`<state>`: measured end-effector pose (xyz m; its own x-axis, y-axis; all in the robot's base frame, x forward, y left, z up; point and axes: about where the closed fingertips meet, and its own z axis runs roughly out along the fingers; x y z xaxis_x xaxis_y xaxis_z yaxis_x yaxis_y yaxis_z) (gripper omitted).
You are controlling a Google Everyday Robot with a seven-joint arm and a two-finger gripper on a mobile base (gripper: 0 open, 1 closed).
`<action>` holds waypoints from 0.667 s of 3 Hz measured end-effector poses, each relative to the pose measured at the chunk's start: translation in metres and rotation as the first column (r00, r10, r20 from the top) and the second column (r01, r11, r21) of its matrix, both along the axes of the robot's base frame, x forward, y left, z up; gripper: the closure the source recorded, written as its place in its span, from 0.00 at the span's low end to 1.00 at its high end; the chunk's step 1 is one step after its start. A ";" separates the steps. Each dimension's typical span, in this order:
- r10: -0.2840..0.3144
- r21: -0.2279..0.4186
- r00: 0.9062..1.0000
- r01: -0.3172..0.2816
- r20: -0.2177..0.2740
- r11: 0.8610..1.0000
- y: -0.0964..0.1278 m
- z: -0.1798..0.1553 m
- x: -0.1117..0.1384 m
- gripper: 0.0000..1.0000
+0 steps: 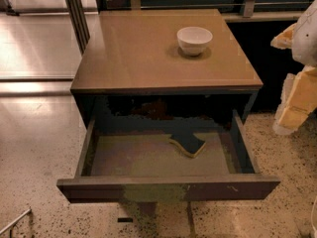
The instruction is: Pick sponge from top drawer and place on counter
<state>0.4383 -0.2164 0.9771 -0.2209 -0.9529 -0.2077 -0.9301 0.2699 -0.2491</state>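
Starting on the left: shiny speckled floor (pixel 34 148), with a thin metal rod (pixel 14 222) poking in at the bottom left corner. The dark cabinet fills the middle of the frame, and its glossy tan counter (pixel 138 53) takes up the upper center. Below that the top drawer (pixel 168 186) is pulled way out toward the bottom of the frame, so the greenish-tan floor inside shows.

The sponge (pixel 188 144) is lying flat in the drawer, a bit right of center and toward the back, blue side up with the yellow edge peeking out underneath. Nothing is touching it. A small white bowl (pixel 194 39) sits upright on the counter, right of center, pretty much straight above the sponge in the frame.

The gripper (pixel 297 95) is over at the right edge, about mid-height, a whitish-yellow blocky shape partly cut off. It's outside the drawer, up and to the right of the sponge and well apart from it. It's spread wide open.
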 end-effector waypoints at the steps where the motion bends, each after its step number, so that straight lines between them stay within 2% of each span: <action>1: 0.000 0.000 1.000 0.000 0.000 1.000 0.000 0.000 0.000 0.00; 2: 0.000 0.000 1.000 0.000 0.000 1.000 0.000 0.000 0.000 0.19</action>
